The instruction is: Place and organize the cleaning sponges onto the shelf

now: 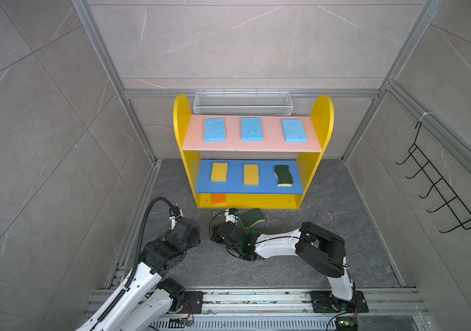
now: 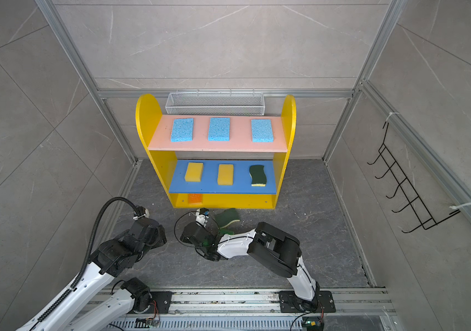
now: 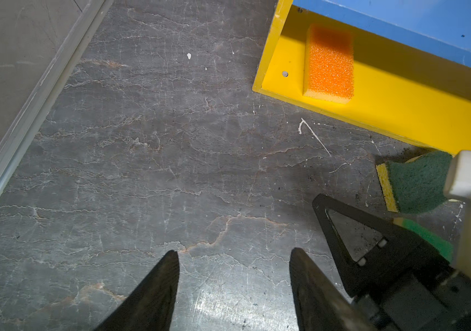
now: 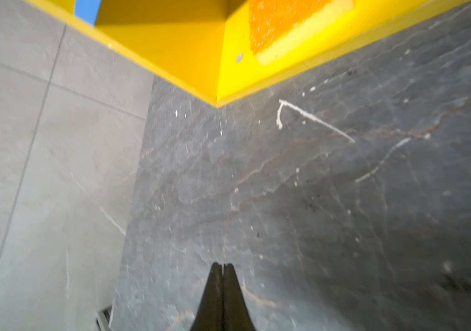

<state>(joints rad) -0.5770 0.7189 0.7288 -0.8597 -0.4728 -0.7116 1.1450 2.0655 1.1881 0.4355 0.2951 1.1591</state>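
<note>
Plainly, right end effector [image 4: 223, 267] closed, empty — wavy sponge [image 1: 253, 215] near.

Lab test cell: aluminium frame [image 1: 251, 94], tile walls [image 1: 27, 143], 2 arms [image 1: 277, 246] on rail [image 1: 257, 298].

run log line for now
shelf: seven sponges | off shelf: dark-green sponge, bright green sponge | left pincer: open | right pincer: shut, empty

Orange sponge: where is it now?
In both top views the orange sponge lies on the yellow bottom tier of the shelf, at its left end, under the blue board.
</note>
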